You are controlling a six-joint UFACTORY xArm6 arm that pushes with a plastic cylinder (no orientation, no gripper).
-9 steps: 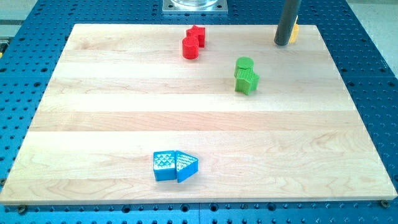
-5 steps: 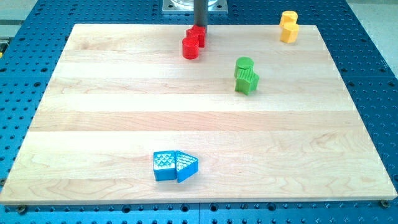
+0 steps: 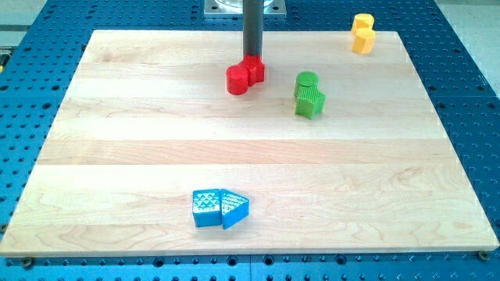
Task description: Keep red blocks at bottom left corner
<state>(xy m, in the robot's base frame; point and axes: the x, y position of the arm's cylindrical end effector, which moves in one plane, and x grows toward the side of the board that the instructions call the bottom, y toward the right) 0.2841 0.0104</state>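
**Red pair sits near board's top edge**

Two red blocks lie touching each other on the wooden board, close to its top edge and a little left of that edge's middle. The red cylinder (image 3: 237,80) stands upright on the view's left of the pair, its round top face showing. The second red block (image 3: 255,71), more angular in outline with its exact shape hard to make out, presses against the cylinder's right side and sits slightly nearer the top edge. Both are well apart from the bottom left corner.
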